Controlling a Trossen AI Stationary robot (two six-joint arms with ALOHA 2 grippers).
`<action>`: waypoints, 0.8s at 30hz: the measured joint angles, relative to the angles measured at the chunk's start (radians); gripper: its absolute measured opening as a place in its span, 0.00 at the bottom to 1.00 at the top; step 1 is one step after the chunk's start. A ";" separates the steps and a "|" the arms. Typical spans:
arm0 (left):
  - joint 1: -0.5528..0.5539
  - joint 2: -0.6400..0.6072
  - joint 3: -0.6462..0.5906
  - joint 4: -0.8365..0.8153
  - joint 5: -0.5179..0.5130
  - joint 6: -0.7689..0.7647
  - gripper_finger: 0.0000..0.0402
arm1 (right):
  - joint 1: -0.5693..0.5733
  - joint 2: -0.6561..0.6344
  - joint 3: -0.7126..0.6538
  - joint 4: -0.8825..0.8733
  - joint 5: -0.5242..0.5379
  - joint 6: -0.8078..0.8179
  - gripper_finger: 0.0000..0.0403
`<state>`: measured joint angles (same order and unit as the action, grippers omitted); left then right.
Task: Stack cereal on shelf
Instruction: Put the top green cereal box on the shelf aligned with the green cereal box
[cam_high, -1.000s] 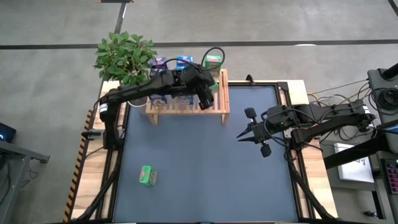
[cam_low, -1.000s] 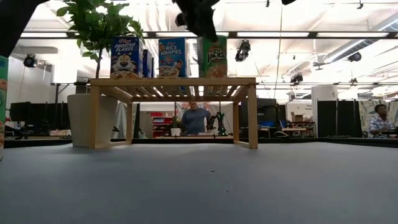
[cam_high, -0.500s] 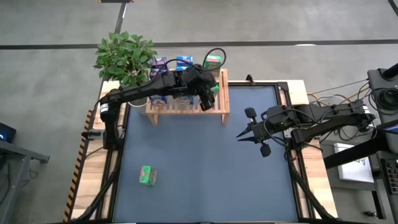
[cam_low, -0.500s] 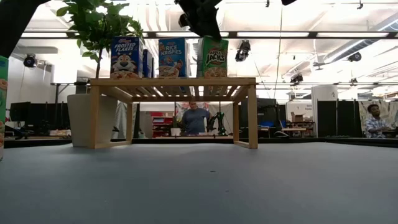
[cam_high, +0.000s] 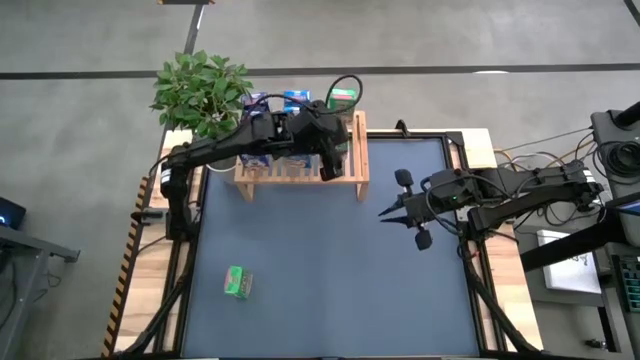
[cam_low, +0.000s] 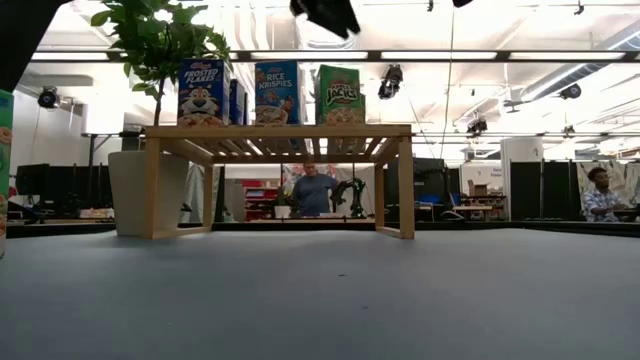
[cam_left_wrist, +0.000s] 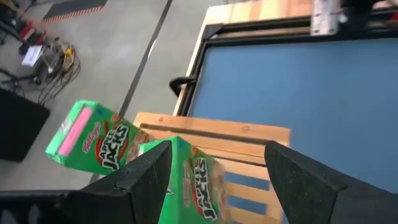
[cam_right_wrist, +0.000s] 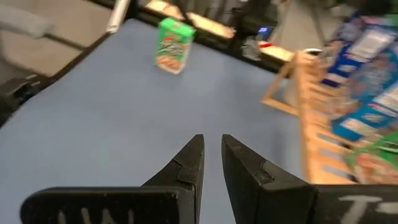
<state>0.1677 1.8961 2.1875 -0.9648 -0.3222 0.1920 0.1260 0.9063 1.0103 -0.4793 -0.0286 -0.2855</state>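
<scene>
- The shelf (cam_low: 278, 131) is a low, wide rack of pale bare wood with a top of parallel slats and short legs, standing at the far edge of the matte blue surface (cam_high: 330, 260).
- Three small cardboard cereal boxes stand upright on its slats in the low view, long axes vertical and printed fronts facing the camera: a blue box (cam_low: 201, 92) beside the plant, a second blue box (cam_low: 277, 92) in the middle, and a green box (cam_low: 340, 96) nearest the shelf's right end in that view.
- The left gripper (cam_high: 335, 160) hangs above that end of the shelf with its jaws spread apart and released; in the left wrist view the green box (cam_left_wrist: 102, 143) sits below and between the two dark fingers (cam_left_wrist: 146, 177), clear of both and not gripped.
- A further green box (cam_high: 237, 283) stands alone on the blue surface, well apart from the shelf and near the left front corner.
- The right gripper (cam_high: 385, 215) waits over the right side of the surface, its tapered black jaws nearly together with a thin gap and nothing between them.
- A leafy green plant (cam_high: 200, 90) in a pale pot stands just beside the shelf's left end.
</scene>
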 joint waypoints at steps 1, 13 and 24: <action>-0.015 0.000 0.018 -0.012 -0.001 0.002 0.60 | 0.000 0.002 0.000 0.004 0.029 0.004 0.12; -0.295 -0.099 -0.048 -0.046 -0.224 -0.006 0.60 | -0.026 0.077 0.002 0.049 0.213 0.011 0.12; -0.413 -0.295 -0.459 0.157 -0.340 -0.112 0.60 | -0.099 0.200 0.124 0.043 0.204 -0.096 0.12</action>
<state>-0.2457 1.6009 1.7286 -0.8078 -0.6617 0.0797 0.0273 1.1059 1.1347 -0.4361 0.1749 -0.3818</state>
